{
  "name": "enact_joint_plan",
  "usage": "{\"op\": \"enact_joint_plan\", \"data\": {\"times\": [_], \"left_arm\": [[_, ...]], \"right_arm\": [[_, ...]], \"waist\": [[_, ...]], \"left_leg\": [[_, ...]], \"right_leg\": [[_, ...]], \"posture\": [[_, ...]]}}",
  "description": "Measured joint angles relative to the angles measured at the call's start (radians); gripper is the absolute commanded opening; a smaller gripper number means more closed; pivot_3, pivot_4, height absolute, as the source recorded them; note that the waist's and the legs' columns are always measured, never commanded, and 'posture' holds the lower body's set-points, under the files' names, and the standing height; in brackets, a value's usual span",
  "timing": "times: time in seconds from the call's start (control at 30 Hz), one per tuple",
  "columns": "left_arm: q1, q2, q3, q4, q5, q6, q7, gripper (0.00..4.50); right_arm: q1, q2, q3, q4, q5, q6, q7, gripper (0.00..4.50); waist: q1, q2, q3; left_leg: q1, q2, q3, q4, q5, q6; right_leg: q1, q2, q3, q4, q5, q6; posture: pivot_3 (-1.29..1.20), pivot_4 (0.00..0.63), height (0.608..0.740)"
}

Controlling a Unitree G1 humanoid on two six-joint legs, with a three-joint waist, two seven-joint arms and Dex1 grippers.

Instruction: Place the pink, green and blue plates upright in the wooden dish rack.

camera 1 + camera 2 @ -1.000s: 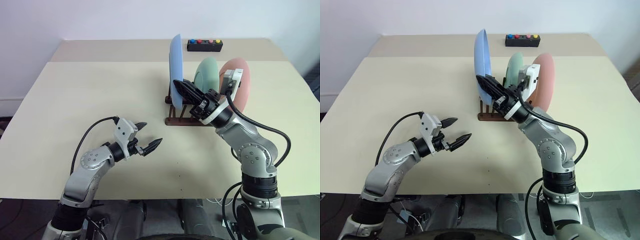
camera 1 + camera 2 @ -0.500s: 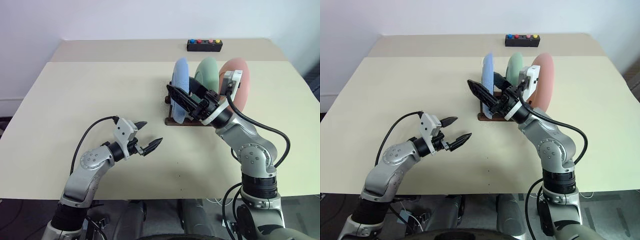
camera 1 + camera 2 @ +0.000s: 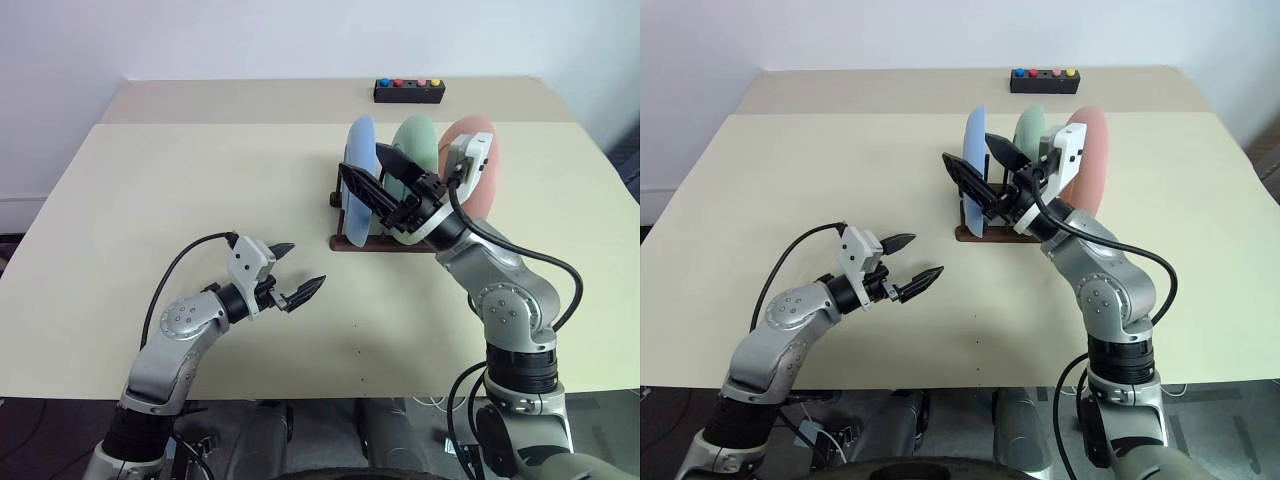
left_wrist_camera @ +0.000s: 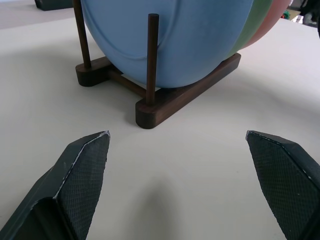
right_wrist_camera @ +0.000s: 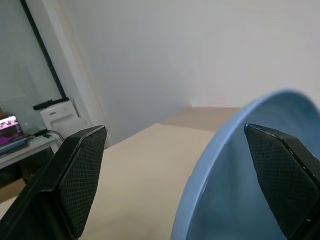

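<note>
Three plates stand upright side by side in the wooden dish rack (image 3: 352, 241): the blue plate (image 3: 358, 178) at the left end, the green plate (image 3: 417, 143) in the middle and the pink plate (image 3: 481, 175) on the right. My right gripper (image 3: 373, 172) is open around the blue plate's upper part, one finger (image 3: 359, 186) in front of it and the other between the blue and green plates. Nearer the table's front, my left gripper (image 3: 300, 266) is open and empty, pointing at the rack (image 4: 186, 98) with bare tabletop between them.
A small black box (image 3: 409, 91) with coloured buttons lies at the far edge of the beige table (image 3: 200, 180), behind the rack. Wide bare tabletop stretches left of the rack and in front of it.
The blue plate, held high over the rack by my shut right gripper, has come down into the rack's left slot. The right gripper has opened and let it go. The left arm kept still.
</note>
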Motion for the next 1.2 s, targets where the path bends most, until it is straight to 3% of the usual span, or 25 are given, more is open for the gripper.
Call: {"op": "enact_joint_plan", "data": {"times": [0.23,0.43,0.67,0.77,0.83,0.97,1.2], "left_arm": [[-0.001,-0.002,-0.001,0.0,0.0,0.0,0.001,4.5],[-0.006,-0.002,0.008,0.004,0.0,-0.01,0.009,4.5],[-0.009,0.033,0.053,0.052,0.003,-0.034,0.003,4.5],[-0.011,0.046,0.048,0.079,0.013,-0.053,-0.019,4.5],[-0.012,0.053,0.046,0.103,0.021,-0.058,-0.032,4.5],[-0.016,0.04,0.023,0.112,0.036,-0.086,-0.045,4.5],[0.005,0.043,0.02,0.151,0.052,-0.131,-0.066,4.5]], "right_arm": [[-0.023,-0.065,0.002,-0.054,-0.039,-0.009,0.014,4.47],[-0.006,-0.215,-0.069,-0.141,-0.074,-0.049,0.071,4.47],[0.356,-0.434,-0.349,-0.218,0.0,-0.053,0.271,4.47],[0.637,-0.447,-0.484,-0.227,-0.019,-0.079,0.371,4.47],[0.74,-0.436,-0.526,-0.199,-0.051,-0.102,0.398,4.47],[0.808,-0.411,-0.532,-0.143,-0.127,-0.2,0.421,4.47],[0.813,-0.336,-0.411,-0.02,-0.255,-0.335,0.4,4.47]], "waist": [[0.0,0.0,0.0],[0.006,0.0,0.0],[0.008,0.0,0.0],[0.012,0.0,0.0],[0.005,0.001,0.0],[0.001,0.001,-0.001],[0.005,0.001,-0.001]], "left_leg": [[0.0,0.0,0.0,0.0,0.0,0.0],[-0.001,0.0,0.0,0.0,0.0,0.0],[0.0,0.0,0.001,0.001,-0.001,0.002],[0.001,0.0,0.001,0.001,-0.001,0.002],[0.002,0.0,0.003,0.002,-0.001,0.002],[0.005,0.002,0.005,0.003,-0.001,0.002],[0.004,0.002,0.005,0.002,-0.001,0.002]], "right_leg": [[0.0,0.0,0.0,0.0,0.0,0.0],[0.001,0.0,0.0,-0.001,0.0,0.0],[0.003,-0.001,0.0,-0.003,0.0,0.0],[0.005,0.0,-0.001,-0.003,-0.001,0.001],[0.005,0.0,0.001,-0.004,-0.002,0.0],[0.008,0.0,0.002,-0.004,-0.003,-0.003],[0.007,0.0,0.002,-0.004,-0.003,-0.003]], "posture": [[0.0,0.15,0.74],[0.0,0.15,0.74],[0.0,0.15,0.74],[0.0,0.15,0.74],[0.0,0.15,0.74],[0.0,0.15,0.74],[0.0,0.15,0.74]]}}
